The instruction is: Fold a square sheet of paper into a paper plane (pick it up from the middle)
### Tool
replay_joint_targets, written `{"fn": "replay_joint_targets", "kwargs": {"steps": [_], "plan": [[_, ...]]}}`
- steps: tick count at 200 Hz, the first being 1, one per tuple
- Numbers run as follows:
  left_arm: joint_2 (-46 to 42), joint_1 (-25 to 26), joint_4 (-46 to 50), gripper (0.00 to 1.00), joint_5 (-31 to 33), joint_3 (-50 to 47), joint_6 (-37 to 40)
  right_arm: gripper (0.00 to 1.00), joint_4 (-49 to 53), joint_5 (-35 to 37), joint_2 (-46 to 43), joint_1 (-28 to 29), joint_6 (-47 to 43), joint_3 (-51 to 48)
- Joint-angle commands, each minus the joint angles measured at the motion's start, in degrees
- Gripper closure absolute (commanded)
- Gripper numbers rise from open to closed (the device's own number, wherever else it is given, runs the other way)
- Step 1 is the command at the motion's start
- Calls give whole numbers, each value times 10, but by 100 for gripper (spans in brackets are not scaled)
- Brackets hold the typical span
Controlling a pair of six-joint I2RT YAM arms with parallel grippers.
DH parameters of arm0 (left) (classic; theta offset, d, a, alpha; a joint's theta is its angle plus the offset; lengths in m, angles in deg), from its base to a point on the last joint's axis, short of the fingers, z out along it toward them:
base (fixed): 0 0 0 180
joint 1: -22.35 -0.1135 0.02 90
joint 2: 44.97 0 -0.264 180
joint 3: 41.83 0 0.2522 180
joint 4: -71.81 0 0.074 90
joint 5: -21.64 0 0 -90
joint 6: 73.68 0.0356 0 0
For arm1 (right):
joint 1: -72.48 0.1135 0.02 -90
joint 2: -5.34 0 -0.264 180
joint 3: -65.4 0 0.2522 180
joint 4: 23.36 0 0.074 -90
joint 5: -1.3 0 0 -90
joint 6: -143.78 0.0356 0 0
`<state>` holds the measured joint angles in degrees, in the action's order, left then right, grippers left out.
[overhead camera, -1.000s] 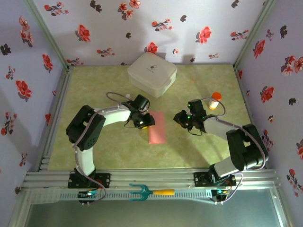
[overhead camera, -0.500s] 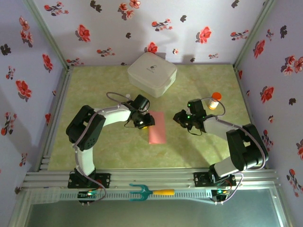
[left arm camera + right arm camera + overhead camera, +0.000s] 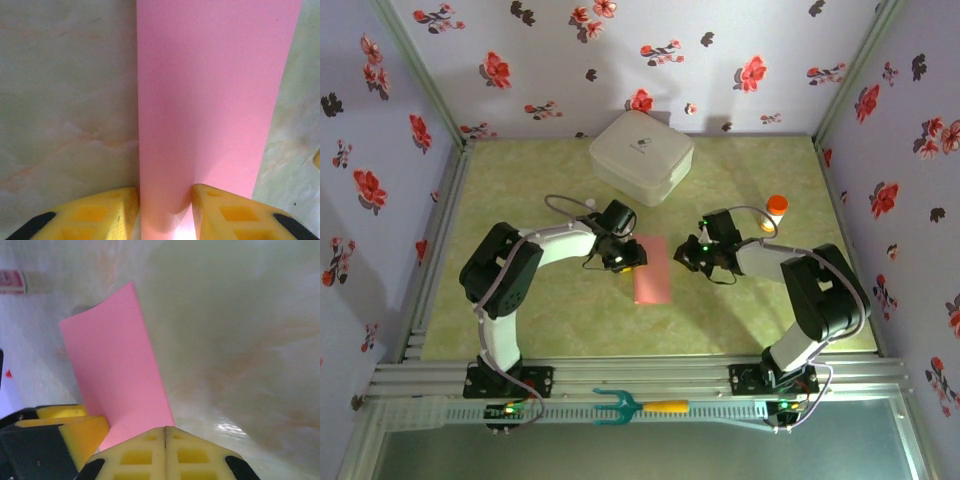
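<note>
Top external view: the square sheet of paper [image 3: 654,272], seen as a narrow pink strip, is laid near the middle of the tabletop [image 3: 540,180], slightly toward its near edge. Its left edge is under the partly open left gripper [image 3: 632,257]. In the left wrist view the yellow fingers [image 3: 100,212] stand apart over the sheet, probably to anchor it for creasing. The right gripper [image 3: 686,257] is fully closed and empty just beside the strip's right edge, likely so its tips can be used for pressing.
</note>
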<state>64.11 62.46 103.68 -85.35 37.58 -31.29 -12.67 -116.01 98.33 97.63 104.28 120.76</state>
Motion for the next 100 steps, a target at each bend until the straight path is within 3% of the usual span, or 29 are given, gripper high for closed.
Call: {"fn": "replay_joint_targets", "kwargs": {"steps": [1,100], "plan": [[46,-4,22,63,64,-13,11,100,24,-13,15,13,-25,31],[48,-3,16,63,63,-16,9,100,64,-26,78,53,-52,87]]}}
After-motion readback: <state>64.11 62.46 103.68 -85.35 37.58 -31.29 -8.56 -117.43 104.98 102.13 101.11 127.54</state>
